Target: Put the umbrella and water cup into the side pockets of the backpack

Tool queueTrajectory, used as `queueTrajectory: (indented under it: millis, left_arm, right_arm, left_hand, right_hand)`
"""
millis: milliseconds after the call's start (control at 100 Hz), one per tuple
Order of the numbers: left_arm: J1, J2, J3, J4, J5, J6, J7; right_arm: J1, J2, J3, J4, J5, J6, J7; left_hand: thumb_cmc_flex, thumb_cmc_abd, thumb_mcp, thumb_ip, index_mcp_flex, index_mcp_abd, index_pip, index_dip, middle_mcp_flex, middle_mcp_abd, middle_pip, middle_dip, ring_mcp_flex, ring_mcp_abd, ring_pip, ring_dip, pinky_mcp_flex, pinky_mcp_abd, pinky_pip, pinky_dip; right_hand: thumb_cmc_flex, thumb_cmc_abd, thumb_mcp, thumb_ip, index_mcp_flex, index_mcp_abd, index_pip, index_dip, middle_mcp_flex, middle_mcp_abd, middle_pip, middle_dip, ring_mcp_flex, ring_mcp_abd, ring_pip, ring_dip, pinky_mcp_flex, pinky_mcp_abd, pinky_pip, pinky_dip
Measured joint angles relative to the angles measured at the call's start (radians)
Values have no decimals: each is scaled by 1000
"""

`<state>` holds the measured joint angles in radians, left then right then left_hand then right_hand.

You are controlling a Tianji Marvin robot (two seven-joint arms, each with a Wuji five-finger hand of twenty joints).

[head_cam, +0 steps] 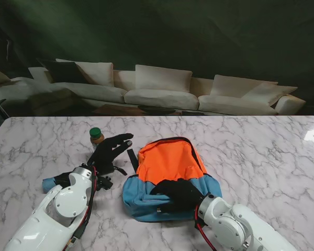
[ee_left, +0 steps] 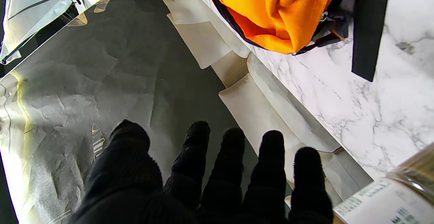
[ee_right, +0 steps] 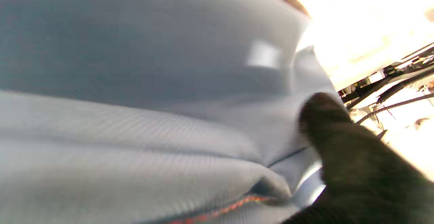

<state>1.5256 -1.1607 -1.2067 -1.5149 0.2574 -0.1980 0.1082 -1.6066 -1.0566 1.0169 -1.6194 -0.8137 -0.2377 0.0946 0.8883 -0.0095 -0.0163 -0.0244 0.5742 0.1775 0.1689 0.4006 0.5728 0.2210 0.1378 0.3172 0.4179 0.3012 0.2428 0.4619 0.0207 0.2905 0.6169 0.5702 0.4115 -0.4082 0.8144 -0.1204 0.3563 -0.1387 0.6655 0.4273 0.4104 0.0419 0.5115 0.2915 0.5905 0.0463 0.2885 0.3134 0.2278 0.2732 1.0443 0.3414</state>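
The backpack (head_cam: 166,163), orange on top and blue at its nearer end, lies flat in the middle of the table. The water cup (head_cam: 96,136) is a bottle with a green cap, upright to the left of the backpack; its label shows in the left wrist view (ee_left: 386,200). My left hand (head_cam: 111,152) hovers between bottle and backpack with its fingers (ee_left: 198,156) spread and nothing in them. Left of my left forearm, the blue umbrella (head_cam: 49,183) lies partly hidden. My right hand (head_cam: 178,194) rests on the backpack's blue fabric (ee_right: 142,81); its grip is hidden.
A black strap (head_cam: 131,158) trails from the backpack's left side, also seen as a strap (ee_left: 366,30) on the marble. The marble table (head_cam: 261,157) stretches to the right and far side. A pale sofa (head_cam: 162,91) stands beyond the far edge.
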Motion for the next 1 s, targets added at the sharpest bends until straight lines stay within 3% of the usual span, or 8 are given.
queueTrajectory:
  millis: [120,190,290,440,580,780,910,1000]
  left_arm:
    - [-1,0,1,2,0,-1,0]
    - [-2,0,1,2,1,-2,0]
    - [-2,0,1,3,1,-4,2]
    - [-3,0,2,4,2,-4,3]
    - [-3,0,5,4,2,-4,2]
    - [-5,0,6,6,2,-4,0]
    - [-5,0,6,6,2,-4,1]
    - [-5,0,6,6,3,-4,2]
  right_arm:
    - [-29,6,22,-50,133,71,70]
    - [-65,5,55,-92,89,69,65]
    - [-120,4,105,-152,2,58,18]
    - [-171,-2,166,-229,41,40,2]
    - [-165,-9,206,-244,14,17,-34]
    - [-32,-10,185,-172,44,21,-28]
    - [113,-9,141,-60,-59,22,-31]
    - [213,-6,97,21,11,24,4]
  left_hand:
    - [0,0,0,0,0,0,0,0,0,0,0,0,0,0,0,0,0,0,0,0]
    - [0,0,0,0,0,0,0,0,0,0,0,0,0,0,0,0,0,0,0,0]
    - [0,0,0,0,0,0,0,0,0,0,0,0,0,0,0,0,0,0,0,0]
    - [0,0,0,0,0,0,0,0,0,0,0,0,0,0,0,0,0,0,0,0]
    - [0,0,0,0,0,0,0,0,0,0,0,0,0,0,0,0,0,0,0,0]
    - [0,0,0,0,0,0,0,0,0,0,0,0,1,0,0,0,0,0,0,0]
    - [0,0,0,0,0,0,0,0,0,0,0,0,1,0,0,0,0,0,0,0]
    - [0,0,0,0,0,0,0,0,0,0,0,0,1,0,0,0,0,0,0,0]
  right_hand:
    - [-111,41,-163,7,-133,102,-161,-5,-141,26,-29,-24,-124,44,-40,-40,-122,5,-108,-1]
    - [-121,38,-195,15,-144,106,-185,-11,-154,43,-45,-35,-140,80,-61,-63,-132,32,-152,-11]
    - [-118,37,-207,16,-131,106,-196,-12,-153,45,-48,-36,-144,81,-68,-64,-134,48,-163,-11]
    - [-94,60,-211,27,-114,106,-195,-12,-150,45,-48,-36,-144,81,-68,-64,-125,51,-164,-11]
    - [-67,71,-208,27,-92,106,-196,-9,-99,45,-40,-36,-129,81,-68,-64,-93,52,-165,-11]
    - [-66,81,-220,27,-68,104,-197,-9,-52,44,-39,-36,-94,81,-68,-64,-80,53,-160,-11]
    - [-66,80,-222,27,-57,103,-198,-1,-46,41,-39,-36,-94,80,-68,-64,-79,53,-156,-11]
    - [-66,80,-231,27,-54,101,-198,1,-33,32,-39,-36,-94,80,-68,-64,-81,53,-156,-11]
